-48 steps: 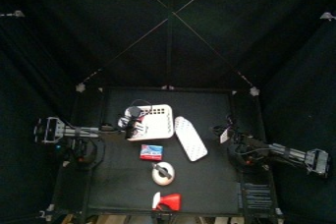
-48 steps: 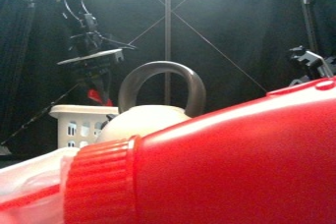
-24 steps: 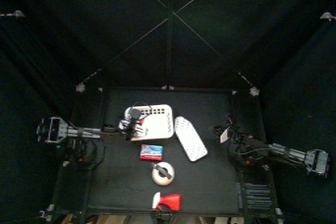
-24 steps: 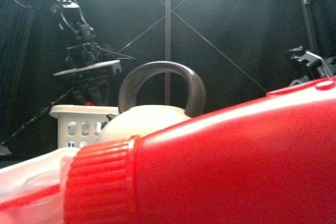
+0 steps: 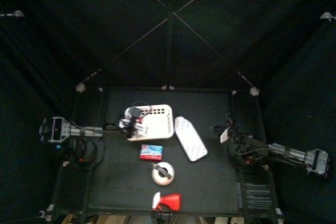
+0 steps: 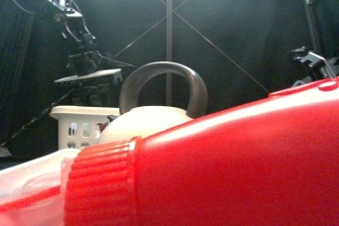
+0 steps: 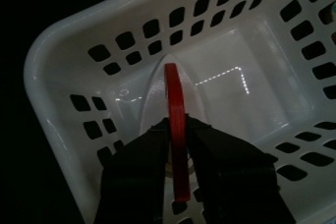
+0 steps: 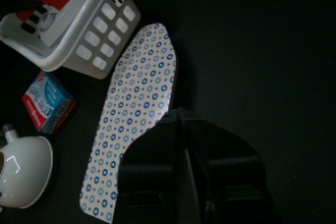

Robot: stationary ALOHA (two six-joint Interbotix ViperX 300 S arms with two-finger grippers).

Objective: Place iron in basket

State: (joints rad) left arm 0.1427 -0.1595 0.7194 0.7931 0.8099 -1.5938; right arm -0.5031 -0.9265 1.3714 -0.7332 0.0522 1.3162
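Right now the left end effector [image 7: 174, 136] reaches down into the white rectangular plastic basket [image 7: 79, 33] with rows of small holes, at the end of the basket nearest the left arm. A thin red strip, seemingly an edge of the iron [image 7: 171, 83], runs straight up from it, over the basket's floor. Whether the end effector is clamped on that strip or already slack around it cannot be told.

The right end effector [image 8: 195, 132] rests near the desk's right edge, beside a long white ironing-board slab [image 8: 132, 110] printed with small rings. Whether it is apart or together cannot be told either.

Several things could go wrong. If the iron is let go while above the floor or leaning, it may topple against the perforated wall. If the end effector rises before it is fully clear, it may snag the iron and lift it back out. The basket looks light. A knock on its rim could push it toward the slab or the small red-and-blue box [image 5: 152, 152] just in front of it.
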